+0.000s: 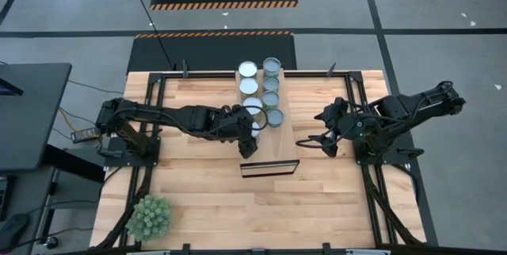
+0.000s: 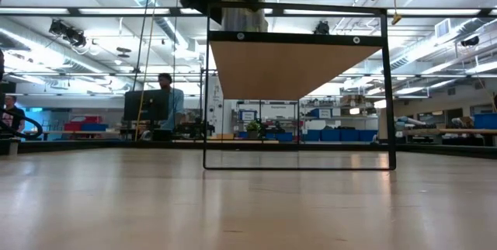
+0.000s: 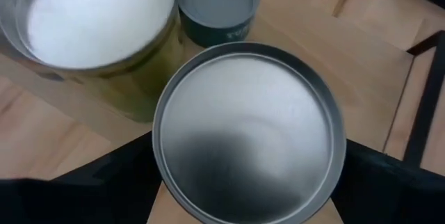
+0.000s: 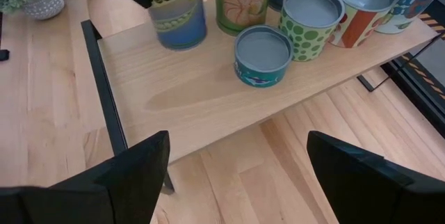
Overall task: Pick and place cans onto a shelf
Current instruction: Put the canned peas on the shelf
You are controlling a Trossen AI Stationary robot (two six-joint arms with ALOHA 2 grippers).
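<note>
Left pincer (image 1: 252, 132): over the near part of the shelf, dark fingers (image 3: 104, 182) either side of one can (image 3: 249, 132) with a pale silvery round top — open, not gripping it, can seen from straight above in the left wrist view.
Can between the left fingers: at the shelf's left side in the high view, just in front of the other cans; resting on the plank.
Neighbours of that can: a yellow-green-sided can with a bright pale top (image 3: 94, 17) close beside it, a dark teal can with a grey top (image 3: 215, 1) just behind.
Right pincer (image 1: 315, 142): spread open, gripping nothing — off the shelf's right side above the desk, fingers (image 4: 125, 175) pointing towards the shelf.
Shelf (image 1: 273, 148): long light-wood plank on a black frame, raised over the desk, running from mid-desk towards the far edge.
Cans on shelf (image 1: 271, 97): two rows at the far half; the right wrist view shows a blue "Peas" label, an orange-picture label, a green-dotted can (image 4: 311, 22) and a short teal can (image 4: 263, 56).
Desk (image 1: 206, 199): pale butcher-block wood.
Extras: small green potted plant (image 1: 149, 216) at the near left corner.
</note>
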